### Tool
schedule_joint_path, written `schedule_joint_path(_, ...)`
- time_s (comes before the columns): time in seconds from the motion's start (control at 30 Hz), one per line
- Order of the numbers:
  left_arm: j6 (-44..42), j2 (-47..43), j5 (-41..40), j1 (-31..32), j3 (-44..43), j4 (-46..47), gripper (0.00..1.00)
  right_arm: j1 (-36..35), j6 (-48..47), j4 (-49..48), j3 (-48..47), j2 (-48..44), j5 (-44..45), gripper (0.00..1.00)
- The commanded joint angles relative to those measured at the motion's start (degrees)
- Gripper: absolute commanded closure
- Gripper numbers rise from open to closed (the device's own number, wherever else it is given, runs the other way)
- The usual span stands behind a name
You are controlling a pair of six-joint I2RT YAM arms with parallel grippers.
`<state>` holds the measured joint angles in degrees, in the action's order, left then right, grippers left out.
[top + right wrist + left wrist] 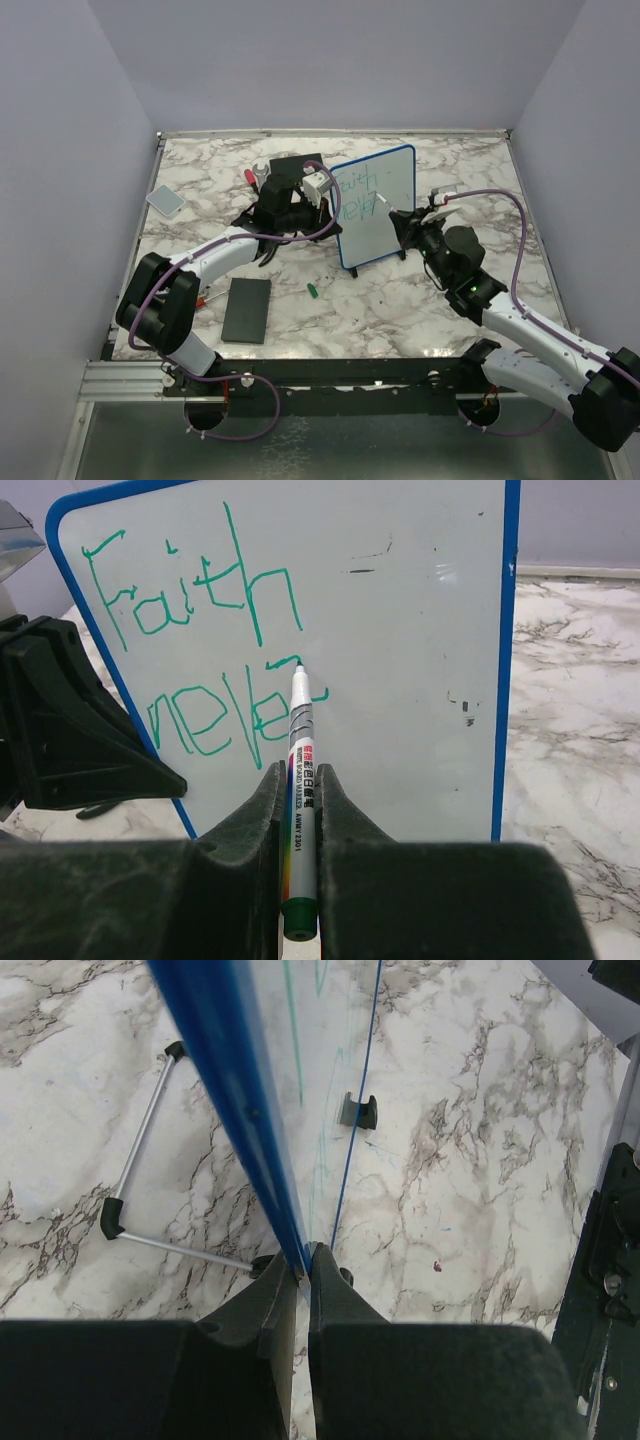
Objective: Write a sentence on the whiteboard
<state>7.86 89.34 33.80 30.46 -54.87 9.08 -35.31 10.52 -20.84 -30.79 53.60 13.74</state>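
Note:
The whiteboard (385, 215) stands upright mid-table, blue-framed; it fills the right wrist view (400, 640). Green lettering (190, 590) reads "Faith" above "neve" plus a part-formed letter (215, 718). My right gripper (301, 780) is shut on a white marker (301, 770) with its tip touching the board at the end of the second line. My left gripper (303, 1260) is shut on the board's blue frame edge (235, 1090), holding it from the left side (318, 186).
A green marker cap (313, 290) lies in front of the board. A flat black slab (247, 310) lies at front left, another black block (295, 165) behind the left gripper. A grey eraser pad (165, 200) lies far left. Wire stand feet (140, 1175) rest behind the board.

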Motion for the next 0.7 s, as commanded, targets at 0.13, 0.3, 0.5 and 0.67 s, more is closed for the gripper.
schedule_joint_path(0.13,-2.1,0.9,-1.8,0.3,0.3,-4.4,1.00,0.0,1.5,2.3,1.3,-0.3,0.7,0.99)
schedule_joint_path(0.3,-2.1,0.8,-1.9,0.3,0.3,-4.4,1.00,0.0,1.6,2.0,1.5,-0.6,0.9,0.99)
schedule_joint_path(0.5,-2.1,0.7,-1.9,0.3,0.3,-4.4,1.00,0.0,1.9,2.7,1.8,-1.4,0.9,1.00)
schedule_joint_path(0.67,-2.1,0.7,-2.1,0.3,0.2,-4.5,1.00,0.0,1.6,3.9,1.6,-3.8,0.1,0.99)
